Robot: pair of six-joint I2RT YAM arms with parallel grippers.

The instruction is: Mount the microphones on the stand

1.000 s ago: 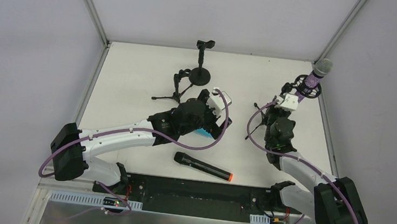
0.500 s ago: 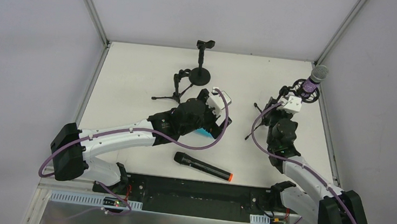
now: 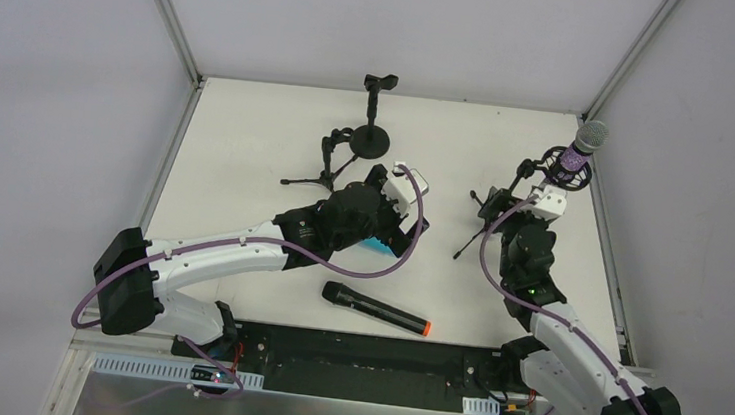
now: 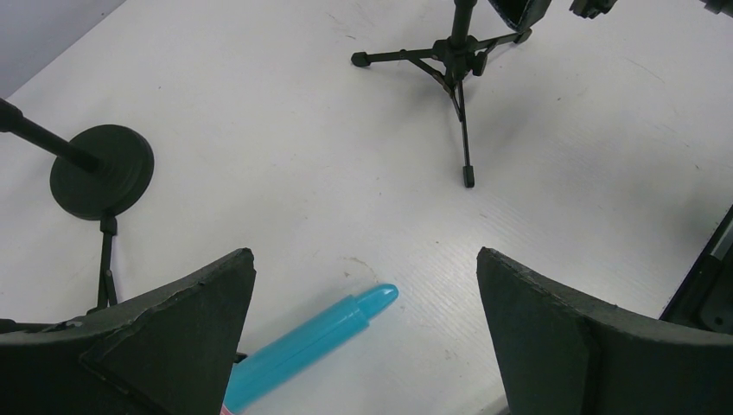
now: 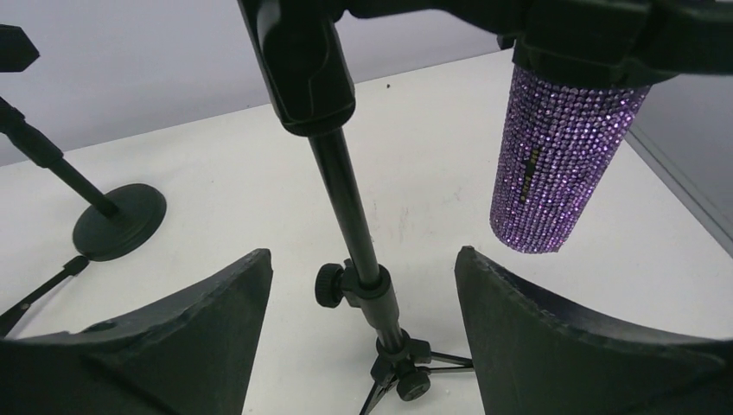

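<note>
The glittery purple microphone (image 3: pixel 582 148) stands upright in the ring mount of the right tripod stand (image 3: pixel 490 204); its body (image 5: pixel 557 160) hangs from the mount. My right gripper (image 3: pixel 538 187) is open just in front, its jaws (image 5: pixel 363 259) on either side of the stand's pole (image 5: pixel 346 199), touching nothing. My left gripper (image 3: pixel 407 226) is wide open above the turquoise microphone (image 4: pixel 311 341), which lies flat on the table (image 3: pixel 247 157). The black microphone with an orange end ring (image 3: pixel 375 309) lies near the front edge.
A round-base stand (image 3: pixel 371 140) with a clip on top stands at the back middle, also seen as a black disc (image 4: pixel 102 171). A small tripod stand (image 3: pixel 325 164) sits just left of it. The enclosure's wall runs close along the right.
The purple microphone dropped lower into the ring mount. My right gripper opened, let go of it and pulled back a little toward the near edge. The left arm has not moved.
</note>
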